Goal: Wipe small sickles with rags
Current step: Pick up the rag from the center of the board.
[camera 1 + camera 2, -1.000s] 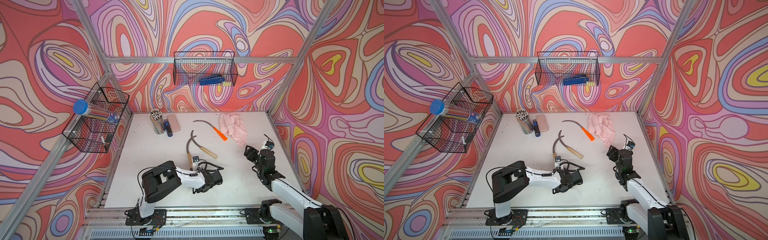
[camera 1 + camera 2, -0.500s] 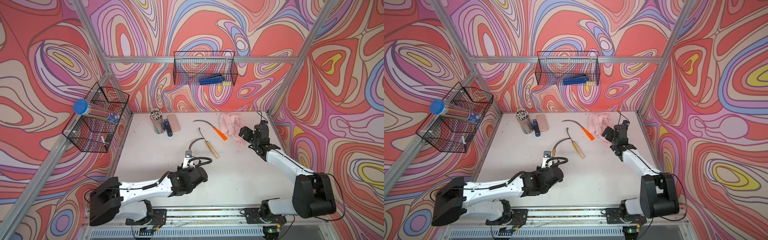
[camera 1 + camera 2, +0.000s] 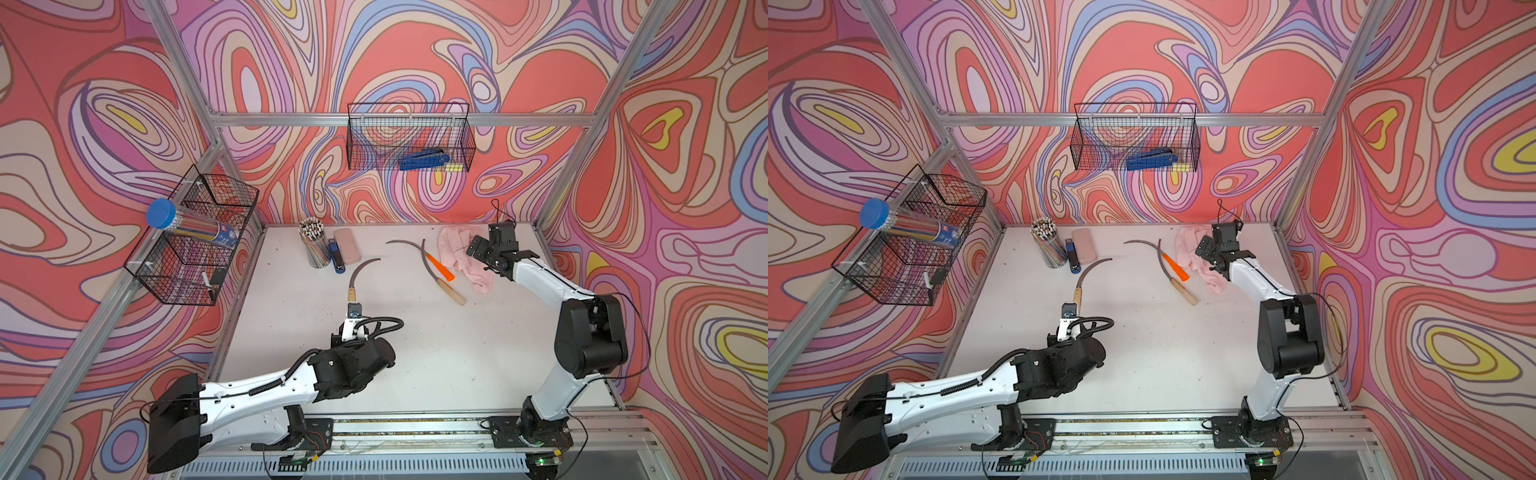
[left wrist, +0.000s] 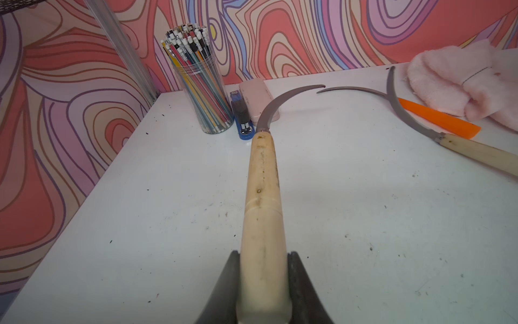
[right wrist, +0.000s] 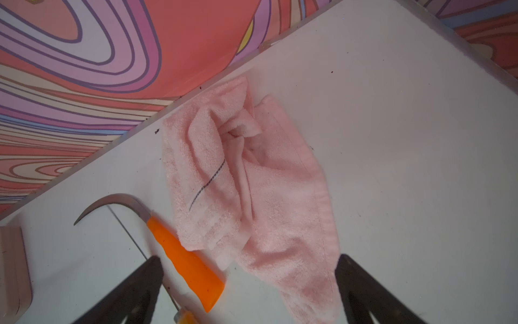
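Top views both show the left gripper [image 3: 354, 308] clamped on the pale wooden handle of one small sickle [image 3: 356, 279]. Its blade curves right, away from the blue stapler [image 3: 337, 261] and pink case [image 3: 347, 250] at the back left of the white table [image 3: 415, 357]. The orange-handled sickle [image 3: 441, 268] and the second wooden-handled sickle [image 3: 451, 291] lie with blades crossed, just beside the pink rag [image 3: 455, 249] near the back right corner. The right gripper [image 3: 496, 257] hangs over the rag's right side. Left wrist view: the jaws press both sides of the handle's end, and the blade's tip points right, toward the other sickles. Right wrist view: the jaws stand spread wide and hold nothing. The rag lies crumpled on the table beyond them, its edge touching the orange handle.
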